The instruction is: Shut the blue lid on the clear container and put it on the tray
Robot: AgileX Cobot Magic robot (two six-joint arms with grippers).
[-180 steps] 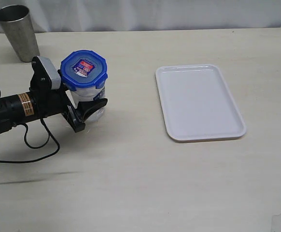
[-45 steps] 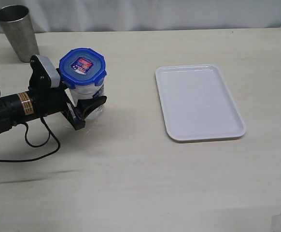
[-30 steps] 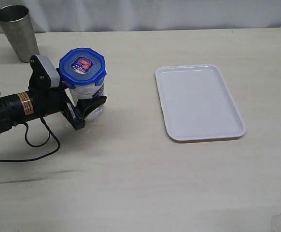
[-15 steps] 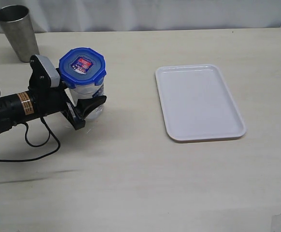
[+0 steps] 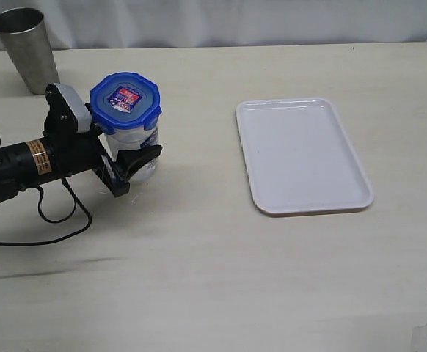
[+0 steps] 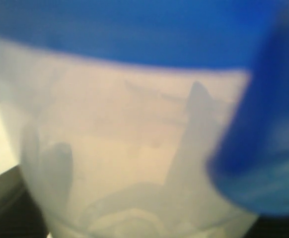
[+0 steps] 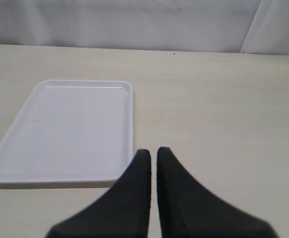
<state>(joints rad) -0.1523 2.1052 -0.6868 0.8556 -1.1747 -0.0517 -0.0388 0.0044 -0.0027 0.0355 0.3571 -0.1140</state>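
The clear container (image 5: 130,140) stands upright on the table's left side with the blue lid (image 5: 125,100) sitting on top, sticker up. My left gripper (image 5: 140,155) reaches in from the left and is closed around the container's lower body; one black finger (image 5: 146,158) shows in front, the other is hidden behind. Up close in the left wrist view, the container wall (image 6: 129,153) and the lid's blue rim (image 6: 134,34) fill the picture, blurred. The white tray (image 5: 301,154) lies bare to the right. My right gripper (image 7: 154,151) is shut and holds nothing, near the tray's edge (image 7: 129,129).
A grey metal cup (image 5: 26,48) stands at the back left corner. The left arm's black cable (image 5: 59,220) loops on the table in front of the arm. Bare tabletop lies between the container and the tray.
A dark tip that showed at the exterior view's lower right corner has gone out of view. The left gripper, container and lid have not moved.
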